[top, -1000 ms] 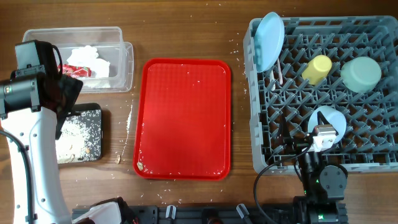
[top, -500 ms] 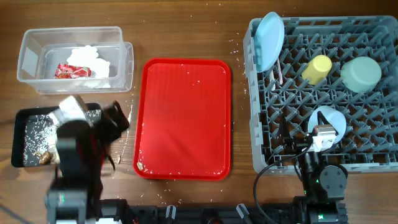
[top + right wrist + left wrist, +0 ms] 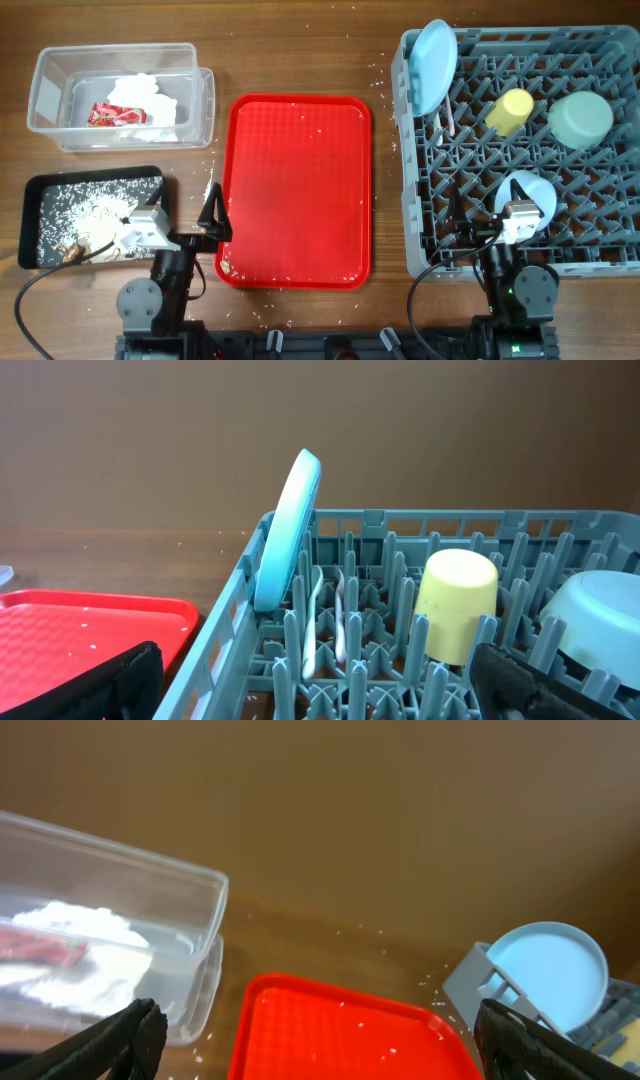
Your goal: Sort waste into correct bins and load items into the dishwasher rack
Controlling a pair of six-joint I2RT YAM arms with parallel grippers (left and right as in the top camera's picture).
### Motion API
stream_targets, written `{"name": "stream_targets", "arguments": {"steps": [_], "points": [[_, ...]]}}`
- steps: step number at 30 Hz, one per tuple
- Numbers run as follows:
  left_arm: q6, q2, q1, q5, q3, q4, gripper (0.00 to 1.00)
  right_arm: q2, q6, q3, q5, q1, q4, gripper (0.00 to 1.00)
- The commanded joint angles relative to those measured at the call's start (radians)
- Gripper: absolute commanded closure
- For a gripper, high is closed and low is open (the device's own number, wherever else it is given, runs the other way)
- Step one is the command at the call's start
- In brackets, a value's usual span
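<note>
robot lab bench; wooden table [image 3: 300, 50]; plain brown wall [image 3: 400, 800] behind

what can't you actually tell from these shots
Saucer: overhead, near half hidden under the right arm.
Black tray: overhead, near right corner covered by the left arm.
Bowl: right wrist view, cut off by the right edge.
Wrapper: left wrist view, blurred through the tub wall, cut by the left edge.

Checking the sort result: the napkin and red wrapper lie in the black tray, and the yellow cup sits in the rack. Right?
No. The overhead view shows the napkin and red wrapper in the clear tub, not the black tray; the yellow cup is in the rack.
</note>
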Motion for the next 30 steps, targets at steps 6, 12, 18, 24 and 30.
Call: {"name": "stream_targets", "arguments": {"steps": [6,12,18,24,30], "points": [[0.087,-0.035,-0.029,0.027,-0.035,0.072,0.0,-0.006,-0.012,-0.001,-0.012,0.005,0.002,0.0],[0.121,-0.035,-0.062,0.027,-0.106,0.265,0.0,-0.006,-0.013,-0.001,-0.012,0.005,0.002,0.0],[0.12,-0.035,-0.063,-0.007,-0.106,0.094,0.0,-0.006,-0.013,-0.001,-0.012,0.005,0.002,0.0],[0.12,-0.034,-0.063,-0.007,-0.106,-0.01,0.0,-0.006,-0.012,-0.001,-0.012,0.005,0.002,0.0],[0.12,-0.034,-0.063,-0.007,-0.106,-0.01,0.0,-0.006,-0.013,-0.001,-0.012,0.005,0.002,0.0]]}}
